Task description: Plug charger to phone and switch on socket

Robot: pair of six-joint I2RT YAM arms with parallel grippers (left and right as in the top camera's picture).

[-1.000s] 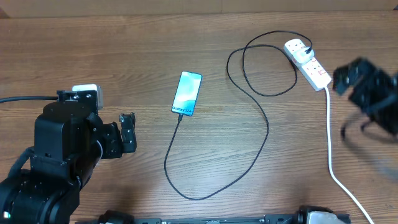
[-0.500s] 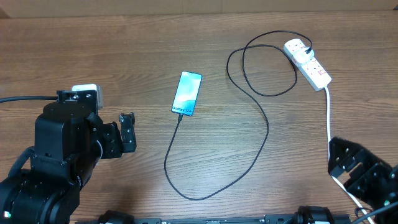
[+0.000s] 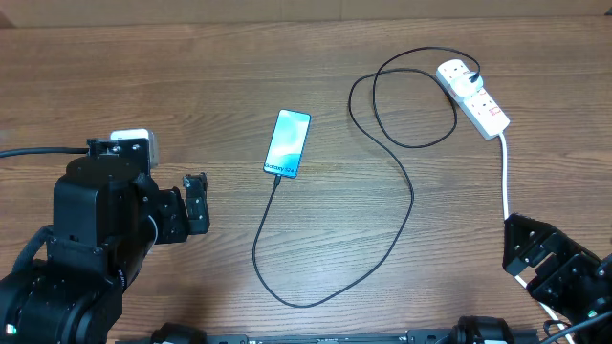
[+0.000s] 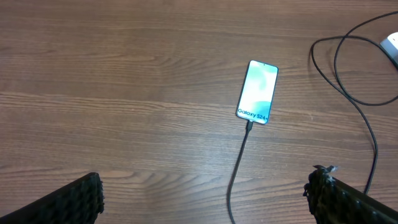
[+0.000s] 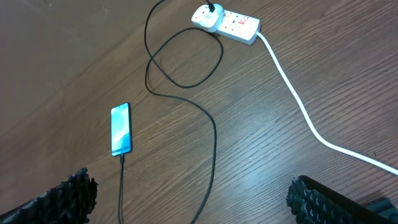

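Note:
The phone [image 3: 288, 143] lies near the table's middle, its turquoise screen lit; it also shows in the left wrist view [image 4: 257, 92] and the right wrist view [image 5: 120, 129]. The charger cable [image 3: 406, 205] runs from the phone's lower end in loops to its plug, which sits in the white socket strip [image 3: 475, 97] at the back right. The connector tip sits at the phone's port. The socket also shows in the right wrist view [image 5: 231, 23]. My left gripper [image 3: 196, 204] is open, left of the phone. My right gripper [image 3: 526, 250] is open at the front right, over the white cord.
The socket's thick white cord [image 3: 507, 205] runs down the right side to the front edge. A small white box [image 3: 134, 141] sits on the left arm's wrist.
My right arm has swung from beside the socket at the back right down to the front right corner. The left arm, phone and cable have not moved.

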